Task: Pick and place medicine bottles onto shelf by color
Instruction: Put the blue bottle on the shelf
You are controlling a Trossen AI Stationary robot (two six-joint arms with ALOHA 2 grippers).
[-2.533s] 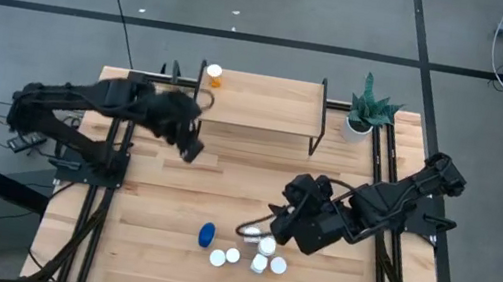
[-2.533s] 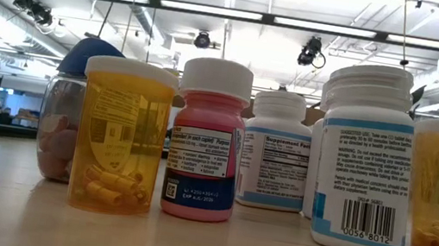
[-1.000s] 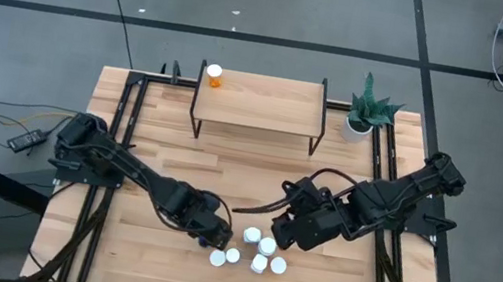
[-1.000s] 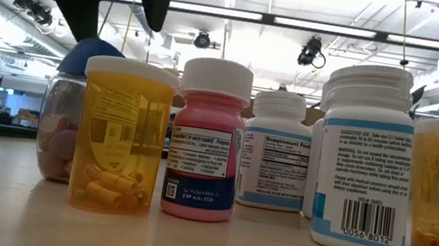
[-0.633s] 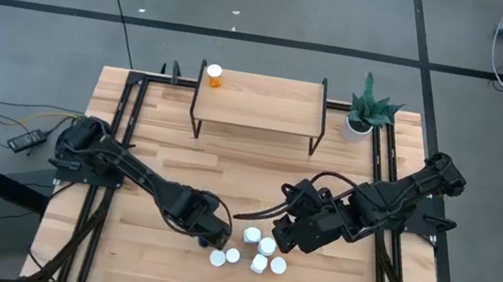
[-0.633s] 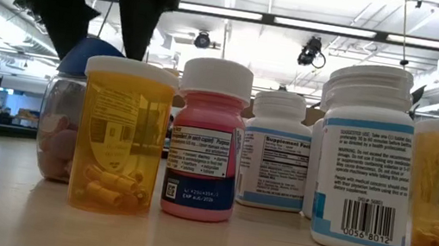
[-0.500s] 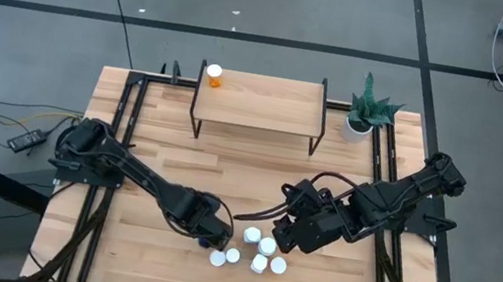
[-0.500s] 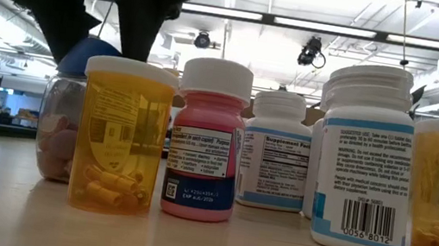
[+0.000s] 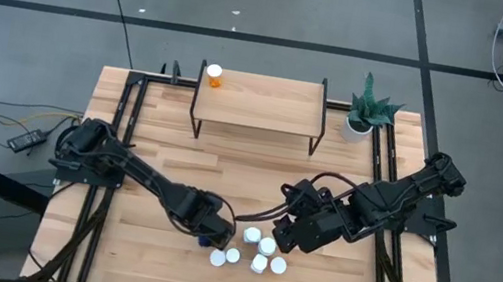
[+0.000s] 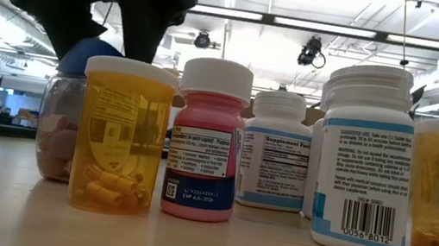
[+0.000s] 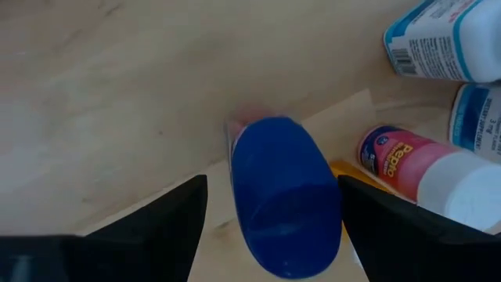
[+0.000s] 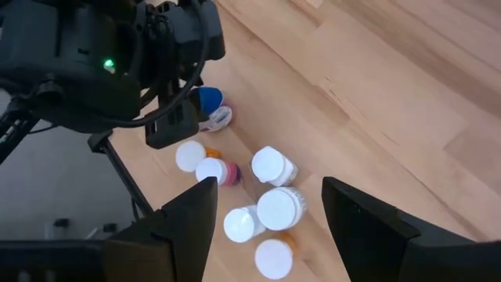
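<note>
Hovering over the blue-capped bottle point(image 11: 286, 196), the left tool point(image 9: 216, 234) is standing wide, its fingers point(image 11: 141, 227) flanking the cap without touching it, and nothing is being held. That bottle is sitting at the left edge of the cluster of medicine bottles point(image 9: 254, 250) in the lower centre of the high view, on the surface point(image 9: 246, 176), just beside an orange bottle point(image 10: 122, 135) and a pink one point(image 10: 205, 151). It is looking light, rigid and smooth, so a slip is likely; gripping the round body below the cap seems safest. The right tool point(image 12: 266, 227) is waiting with fingers apart, empty, just right of the cluster. 1 orange bottle point(image 9: 213, 76) is standing on the shelf point(image 9: 263, 102), upper centre. From above, the left tool is covering most of the blue bottle, and neighbours are crowding its far side.
</note>
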